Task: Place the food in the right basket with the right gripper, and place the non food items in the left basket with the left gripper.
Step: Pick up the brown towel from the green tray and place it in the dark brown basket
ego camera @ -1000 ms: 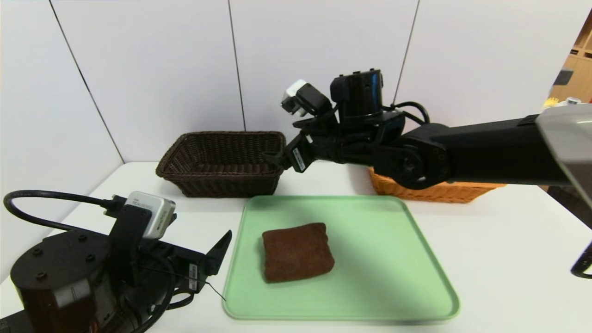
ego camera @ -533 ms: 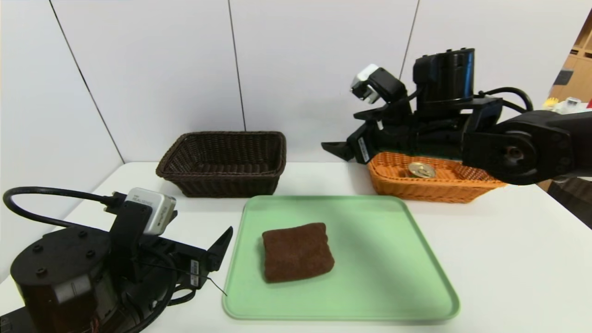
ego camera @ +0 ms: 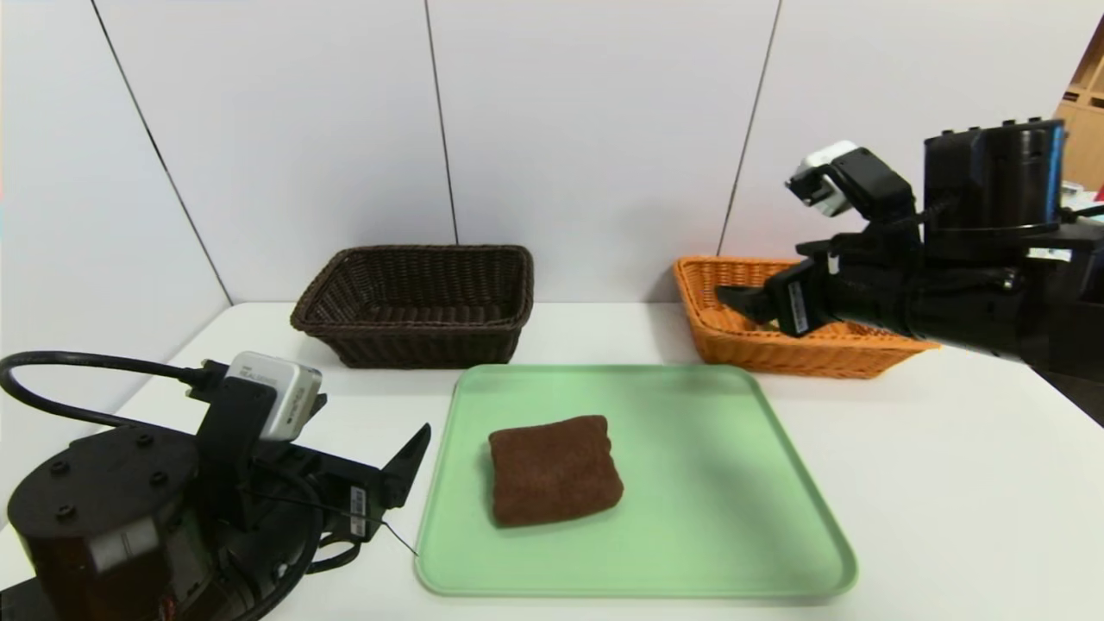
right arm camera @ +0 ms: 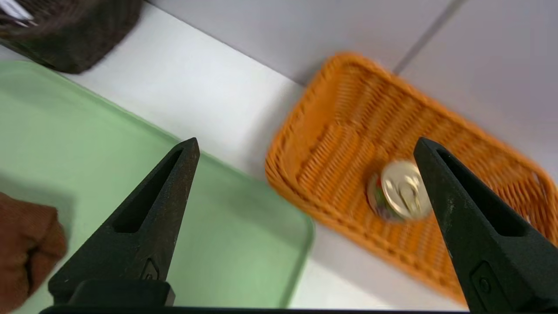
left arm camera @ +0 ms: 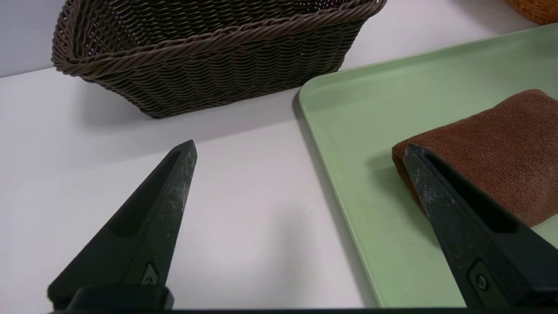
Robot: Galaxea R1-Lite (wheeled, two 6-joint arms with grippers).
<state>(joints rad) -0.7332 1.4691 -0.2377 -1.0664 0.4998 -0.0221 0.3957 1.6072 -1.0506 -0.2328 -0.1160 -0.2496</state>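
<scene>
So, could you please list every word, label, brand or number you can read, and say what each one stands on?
"REALSENSE", on the silver camera box above the left claw; the small marks on its front face are too small to read.
Label on the left claw: too small.
Label on the right claw: too small.
Can: label too blurred.

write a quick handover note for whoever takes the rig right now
Left gripper: open, nothing held, by the tray's left edge.
Right gripper: open, nothing held, at the orange basket.
Done: tin can in the orange basket; a white item, possibly the pen, shows in the dark brown basket.
Left: folded brown cloth on the tray, to go in the dark brown basket with the left gripper.
</scene>
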